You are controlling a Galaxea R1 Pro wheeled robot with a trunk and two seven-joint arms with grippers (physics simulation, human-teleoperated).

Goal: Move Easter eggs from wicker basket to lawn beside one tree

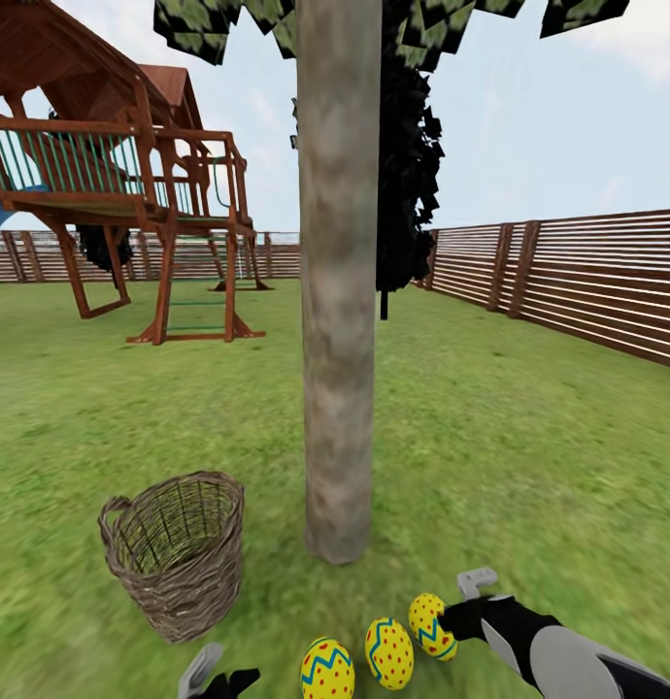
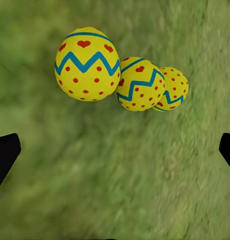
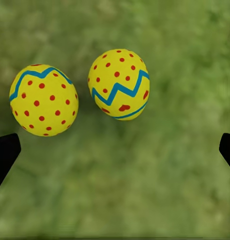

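At the foot of a thick grey-beige tree (image 1: 339, 291) on the lawn (image 1: 529, 437), three Easter eggs (image 1: 390, 652) lie in a short row on the grass, seen from the head camera. The wicker basket (image 1: 177, 553) stands upright on the grass to the left of the trunk, apart from the eggs, and what shows of its inside through the open weave holds nothing. The right gripper (image 1: 461, 602) sits just beside the rightmost egg; whether it touches the shell cannot be told from here. The left gripper (image 1: 214, 680) pokes in at the bottom edge, left of the eggs. Behind stand a wooden play set (image 1: 131, 194), a dark narrow tree (image 1: 408, 165) and a brown slat fence (image 1: 587, 277).

From the left wrist camera, all three eggs rest on the grass, overlapping in a line, while the dark fingertips (image 2: 5, 152) stand far apart at the frame edges, clasping nothing.

From the right wrist camera, two eggs (image 3: 80, 92) lie side by side on the grass with a narrow gap between them, and that gripper's fingertips (image 3: 5, 150) are likewise spread wide and empty.
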